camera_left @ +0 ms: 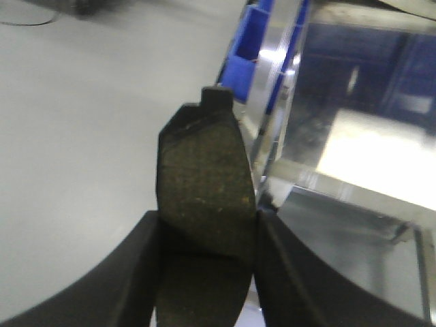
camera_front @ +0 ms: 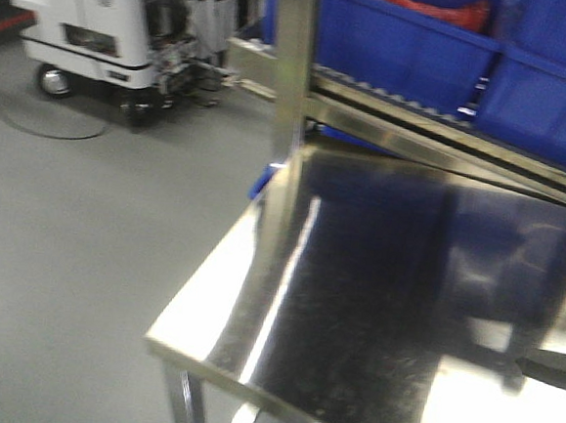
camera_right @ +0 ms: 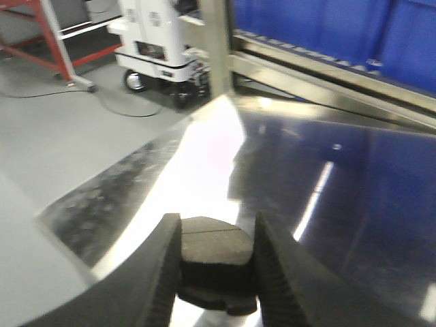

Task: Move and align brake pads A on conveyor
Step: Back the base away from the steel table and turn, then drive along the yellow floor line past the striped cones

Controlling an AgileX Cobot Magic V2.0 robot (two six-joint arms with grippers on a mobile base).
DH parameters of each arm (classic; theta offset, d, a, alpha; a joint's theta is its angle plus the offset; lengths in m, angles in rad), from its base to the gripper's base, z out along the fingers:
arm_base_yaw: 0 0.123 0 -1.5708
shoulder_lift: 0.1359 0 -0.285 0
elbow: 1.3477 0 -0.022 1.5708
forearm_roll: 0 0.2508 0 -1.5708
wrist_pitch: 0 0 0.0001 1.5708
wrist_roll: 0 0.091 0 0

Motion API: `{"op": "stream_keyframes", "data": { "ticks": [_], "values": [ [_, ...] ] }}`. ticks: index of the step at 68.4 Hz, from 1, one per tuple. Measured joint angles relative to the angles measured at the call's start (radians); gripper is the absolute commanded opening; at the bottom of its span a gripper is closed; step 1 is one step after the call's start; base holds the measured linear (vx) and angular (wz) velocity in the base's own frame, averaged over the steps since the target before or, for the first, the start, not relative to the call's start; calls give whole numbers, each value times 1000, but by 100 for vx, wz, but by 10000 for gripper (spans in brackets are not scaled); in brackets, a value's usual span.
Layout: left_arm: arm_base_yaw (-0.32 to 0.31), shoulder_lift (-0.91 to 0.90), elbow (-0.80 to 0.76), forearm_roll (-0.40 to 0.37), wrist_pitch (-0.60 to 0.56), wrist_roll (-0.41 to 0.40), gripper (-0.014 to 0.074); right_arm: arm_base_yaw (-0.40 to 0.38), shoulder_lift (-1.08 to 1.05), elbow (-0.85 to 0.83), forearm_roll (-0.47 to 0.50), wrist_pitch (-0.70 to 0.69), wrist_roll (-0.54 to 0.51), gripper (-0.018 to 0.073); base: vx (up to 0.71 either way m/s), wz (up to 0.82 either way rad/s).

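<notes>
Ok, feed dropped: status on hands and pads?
Left hand shut on one brake pad. Right hand shut on second brake pad, over steel tabletop. Conveyor not in view.

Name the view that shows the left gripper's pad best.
Left wrist view: the pad sits large and central, clamped in the left gripper, its speckled face and top tab plain. The front view shows none of it. The right wrist view shows only a second pad, in the right gripper.

Pad one (camera_left: 204, 184): dark grey-brown, speckled face, notched tab on top, upright, clamped in the left gripper (camera_left: 206, 219). Pad two (camera_right: 214, 262): dark, curved top edge (thin line across it), clamped in the right gripper (camera_right: 216, 231) over the tabletop (camera_right: 340, 170).
</notes>
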Motion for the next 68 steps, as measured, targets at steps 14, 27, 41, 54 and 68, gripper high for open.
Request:
{"op": "stream_keyframes", "data": {
  "ticks": [14,27,41,54,68],
  "values": [
    [0,0,0,0,0,0,-6,0,0,0,0,0,0,-4,-18,69],
    [0,0,0,0,0,0,-6,0,0,0,0,0,0,-4,-19,73],
    [0,0,0,0,0,0,-6,0,0,0,0,3,0,-4,-19,73],
    [0,0,0,0,0,0,-6,0,0,0,0,3,0,-4,-19,73],
    [0,0,0,0,0,0,-6,0,0,0,0,3,0,-4,-17,74]
  ]
}}
